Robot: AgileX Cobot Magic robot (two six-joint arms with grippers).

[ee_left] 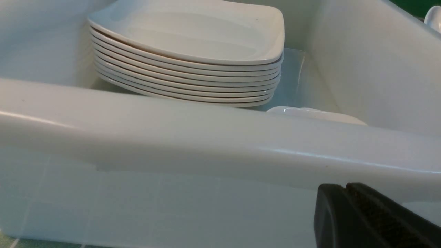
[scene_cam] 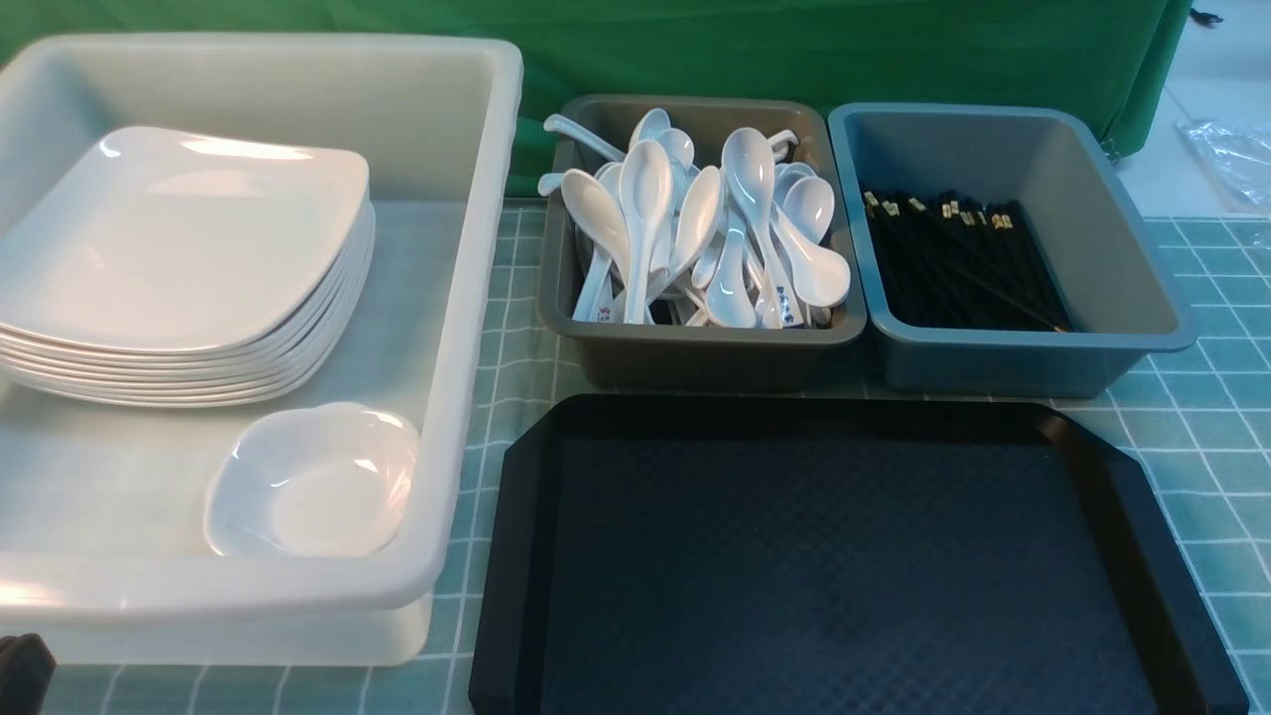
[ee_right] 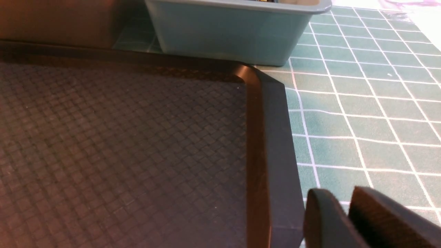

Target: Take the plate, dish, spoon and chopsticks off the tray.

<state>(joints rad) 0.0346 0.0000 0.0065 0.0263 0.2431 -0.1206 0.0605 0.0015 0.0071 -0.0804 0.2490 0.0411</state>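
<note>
A: Checking the tray (scene_cam: 516,556): its diamond-textured floor lay bare, nearest the robot on the checked cloth (scene_cam: 1201,417).

B: Where did the tableware sit?

A: Plate (scene_cam: 179,233) topped a stack inside the translucent tub (scene_cam: 467,328) at left. Dish (scene_cam: 313,482) rested on the tub floor, near the stack on the robot's side. Spoons (scene_cam: 695,233) were heaped in the grey bin (scene_cam: 695,357); chopsticks (scene_cam: 958,258) lay in the blue bin (scene_cam: 1122,258), beyond the tray.

B: Grippers?

A: Left gripper (ee_left: 346,187) was low outside the tub's near wall, fingers pressed together, empty. Right gripper (ee_right: 349,198) hung over the tray's right rim, a narrow gap between its fingers, nothing between them.
</note>
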